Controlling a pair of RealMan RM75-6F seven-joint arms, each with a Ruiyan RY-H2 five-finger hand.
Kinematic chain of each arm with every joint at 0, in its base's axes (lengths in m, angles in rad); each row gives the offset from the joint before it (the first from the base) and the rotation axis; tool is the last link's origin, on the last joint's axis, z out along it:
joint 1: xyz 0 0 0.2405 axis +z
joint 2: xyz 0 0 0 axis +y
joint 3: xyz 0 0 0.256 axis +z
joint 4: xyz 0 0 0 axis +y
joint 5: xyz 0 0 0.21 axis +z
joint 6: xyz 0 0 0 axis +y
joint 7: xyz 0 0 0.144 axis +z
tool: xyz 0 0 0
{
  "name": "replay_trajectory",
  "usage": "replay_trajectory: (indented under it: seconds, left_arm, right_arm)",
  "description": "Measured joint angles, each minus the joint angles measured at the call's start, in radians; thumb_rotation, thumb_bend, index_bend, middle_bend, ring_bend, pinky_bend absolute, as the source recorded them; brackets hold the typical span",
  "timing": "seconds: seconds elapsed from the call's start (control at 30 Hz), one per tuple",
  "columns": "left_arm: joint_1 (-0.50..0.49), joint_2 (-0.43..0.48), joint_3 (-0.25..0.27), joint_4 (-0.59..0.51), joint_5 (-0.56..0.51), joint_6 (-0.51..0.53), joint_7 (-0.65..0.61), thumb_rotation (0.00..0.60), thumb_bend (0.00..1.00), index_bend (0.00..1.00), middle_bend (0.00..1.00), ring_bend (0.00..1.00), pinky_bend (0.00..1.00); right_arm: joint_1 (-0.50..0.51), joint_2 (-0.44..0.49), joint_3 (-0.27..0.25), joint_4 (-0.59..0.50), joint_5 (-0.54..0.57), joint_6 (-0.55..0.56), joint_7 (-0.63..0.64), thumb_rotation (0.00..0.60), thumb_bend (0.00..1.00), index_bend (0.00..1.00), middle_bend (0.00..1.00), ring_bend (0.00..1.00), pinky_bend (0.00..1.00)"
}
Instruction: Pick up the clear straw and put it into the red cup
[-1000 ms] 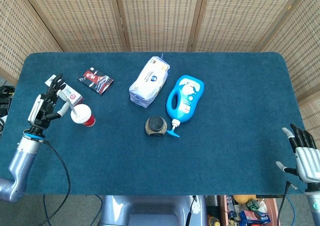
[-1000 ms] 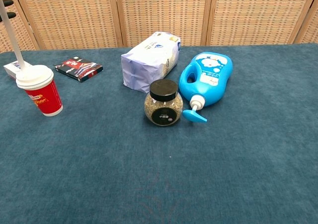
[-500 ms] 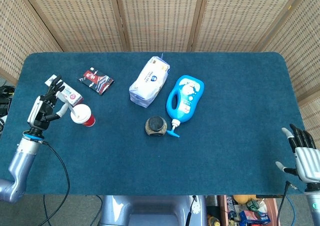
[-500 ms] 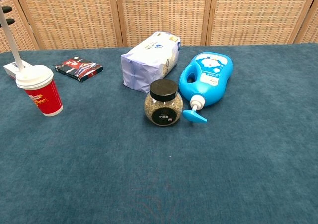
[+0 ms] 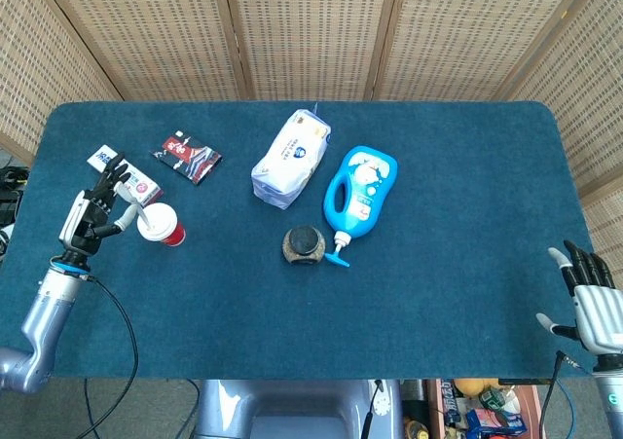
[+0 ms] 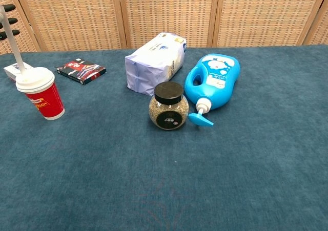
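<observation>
The red cup with a white lid stands upright at the table's left side. The clear straw sticks up out of the lid, leaning left toward my left hand. That hand is just left of the cup and pinches the straw's upper part, its other dark fingers spread. The straw shows in the head view as a short pale line between hand and lid. My right hand rests off the table's near right corner, fingers apart and holding nothing.
A white tissue pack, a blue pump bottle lying flat and a black-lidded jar sit mid-table. A dark snack packet and a small white box lie behind the cup.
My left hand shifted slightly, and more of its fingers now show at the chest view's left edge. The straw stays in the lid; the right hand has not moved.
</observation>
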Motion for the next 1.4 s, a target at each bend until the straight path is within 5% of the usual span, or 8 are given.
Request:
replay_trajectory:
  seconds: [0.77,0.83,1.0,1.17,1.4]
  left_arm:
    - [-0.011,-0.048,0.026,0.088,-0.005,-0.082,-0.038,0.6,0.43,0.59,0.0,0.0,0.0]
    - [-0.012,-0.048,0.031,0.09,0.001,-0.083,-0.043,0.6,0.43,0.51,0.0,0.0,0.0]
    - [-0.013,-0.034,0.052,0.096,0.036,-0.079,-0.061,0.6,0.43,0.04,0.0,0.0,0.0]
    - [-0.002,-0.02,0.058,0.089,0.047,-0.038,-0.054,0.6,0.43,0.0,0.0,0.0,0.0]
    - [0.022,0.028,0.065,0.041,0.078,0.043,0.035,0.6,0.29,0.0,0.0,0.0,0.0]
  right_arm:
    - [0.0,0.001,-0.001,0.001,0.001,-0.003,0.006,0.6,0.0,0.0,0.0,0.0,0.0]
    - [0.0,0.002,-0.002,0.0,0.001,-0.003,0.007,0.6,0.0,0.0,0.0,0.0,0.0]
    - [-0.001,0.001,-0.002,-0.001,-0.001,-0.001,0.004,0.6,0.0,0.0,0.0,0.0,0.0]
    - [-0.001,0.002,-0.003,-0.006,-0.005,0.002,0.003,0.6,0.0,0.0,0.0,0.0,0.0]
    - [-0.005,0.008,-0.007,-0.015,-0.019,0.015,0.008,0.6,0.0,0.0,0.0,0.0,0.0]
